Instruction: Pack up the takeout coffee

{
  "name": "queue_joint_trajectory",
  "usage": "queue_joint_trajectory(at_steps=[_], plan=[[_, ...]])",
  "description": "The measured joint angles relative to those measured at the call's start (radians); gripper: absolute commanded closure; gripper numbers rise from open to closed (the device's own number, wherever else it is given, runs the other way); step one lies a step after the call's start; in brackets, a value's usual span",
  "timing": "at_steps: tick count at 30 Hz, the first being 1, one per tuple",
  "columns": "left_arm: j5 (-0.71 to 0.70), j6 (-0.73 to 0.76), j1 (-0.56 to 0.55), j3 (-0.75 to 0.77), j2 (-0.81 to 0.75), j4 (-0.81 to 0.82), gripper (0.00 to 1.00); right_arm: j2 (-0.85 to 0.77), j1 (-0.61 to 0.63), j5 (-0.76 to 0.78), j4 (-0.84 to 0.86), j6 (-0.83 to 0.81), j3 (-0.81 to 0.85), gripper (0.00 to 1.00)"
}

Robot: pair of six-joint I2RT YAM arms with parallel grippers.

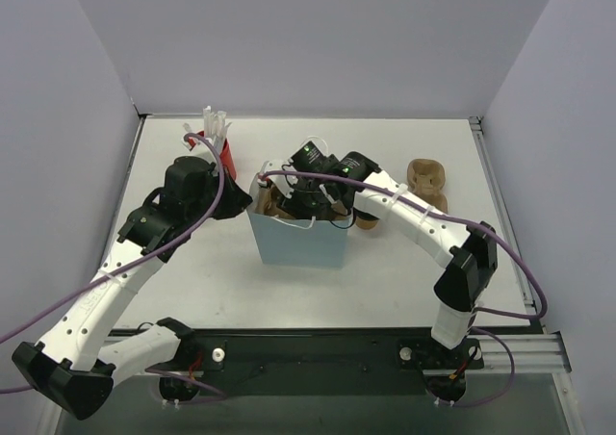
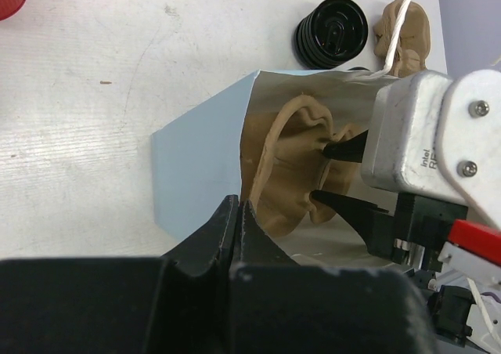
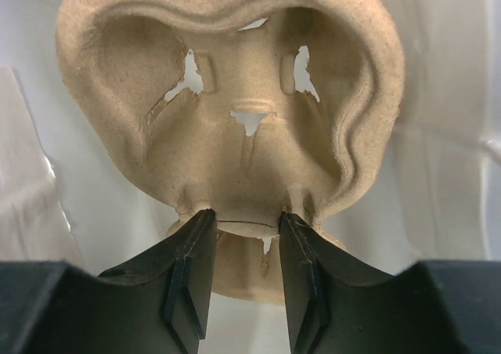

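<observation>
The light-blue paper bag (image 1: 298, 247) stands open at the middle of the desk (image 1: 192, 271). The left pincer (image 2: 237, 213) is closed, its tips pinching the bag's rim at the 9 o'clock corner. The right pincer (image 3: 244, 221) reaches into the bag's mouth from 3 o'clock and grips the edge of a tan pulp cup tray (image 3: 235, 174), which stands on edge inside. The takeout coffee is not plainly in view. A brown shape (image 1: 367, 223) sits just beside the bag at 3 o'clock, half hidden under the right arm, and I cannot tell whether it is the cup. A stack of black lids (image 2: 333, 31) lies near spare trays (image 1: 426, 180) at 2 o'clock.
</observation>
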Motion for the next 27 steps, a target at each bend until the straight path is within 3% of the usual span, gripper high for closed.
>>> queue_joint_trajectory(at_steps=[10, 14, 16, 19, 21, 27], plan=[[0.003, 0.025, -0.002, 0.0, 0.0, 0.001, 1.0, -0.023, 0.006, 0.017, -0.006, -0.026, -0.039, 0.71], [0.02, 0.023, -0.006, -0.001, -0.003, 0.001, 1.0, -0.014, 0.006, 0.026, -0.006, -0.026, -0.039, 0.64], [0.028, 0.02, -0.006, -0.006, -0.009, 0.002, 0.89, -0.004, 0.006, 0.027, -0.006, -0.025, -0.04, 0.59], [0.034, 0.017, -0.006, -0.008, -0.015, -0.002, 0.85, 0.013, 0.006, 0.032, -0.005, -0.021, -0.042, 0.5], [0.036, 0.016, -0.006, -0.008, -0.016, -0.003, 0.76, 0.024, 0.006, 0.036, -0.006, -0.017, -0.043, 0.45], [0.031, 0.016, -0.006, -0.008, -0.016, -0.018, 0.61, 0.032, 0.006, 0.051, -0.005, -0.008, -0.043, 0.38]])
